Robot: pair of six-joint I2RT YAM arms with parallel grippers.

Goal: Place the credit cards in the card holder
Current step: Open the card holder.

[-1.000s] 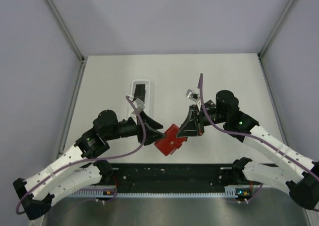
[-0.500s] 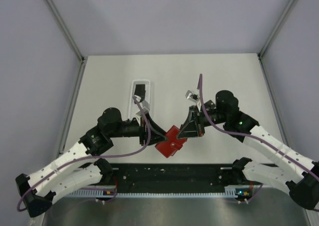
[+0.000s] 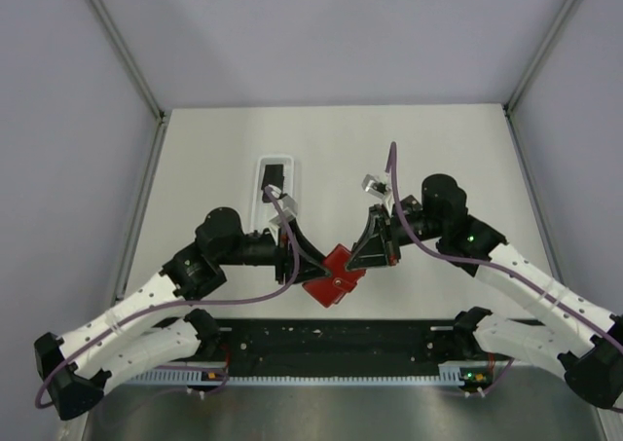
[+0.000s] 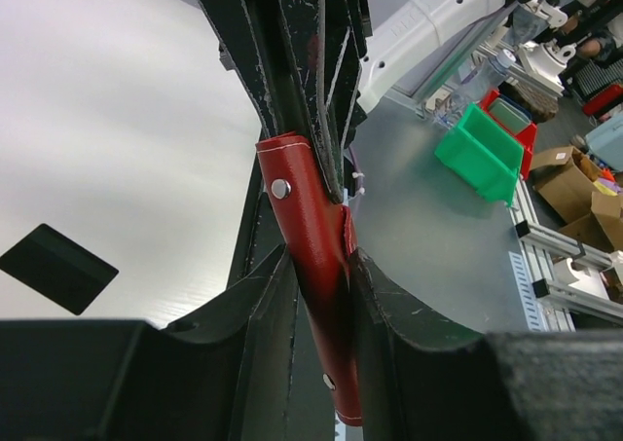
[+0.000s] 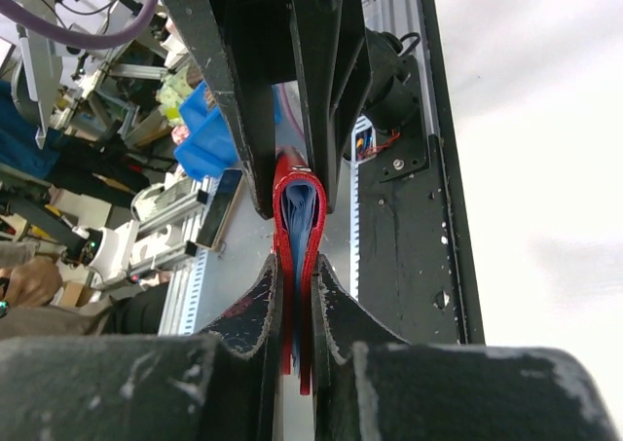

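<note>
Right, your small red folding card holder (image 3: 333, 275) is held over the pale matte surface (image 3: 438, 149), a little toward 6 o'clock from its middle, pinched from two sides. Your left tool (image 4: 316, 256) comes in from 9 o'clock, its fingers partly closed and pressed against the two red outer faces. Your right tool (image 5: 296, 266) comes in from 3 o'clock, almost fully closed on the opposite edge, where pale blue-grey lining shows in a thin slit. Each tool's black fingers crowd the other's view of the holder.

At 11 o'clock from the holder lies a white oblong plastic tray (image 3: 275, 158) with a dark shape (image 3: 272, 176) inside. The left wrist view shows one thin flat black rectangular card (image 4: 58, 268) lying at 9 o'clock in that view; you cannot tell whether it is the tray's dark shape.

Count: one holder, one tray, two tools, two purple cables (image 3: 290, 256).
</note>
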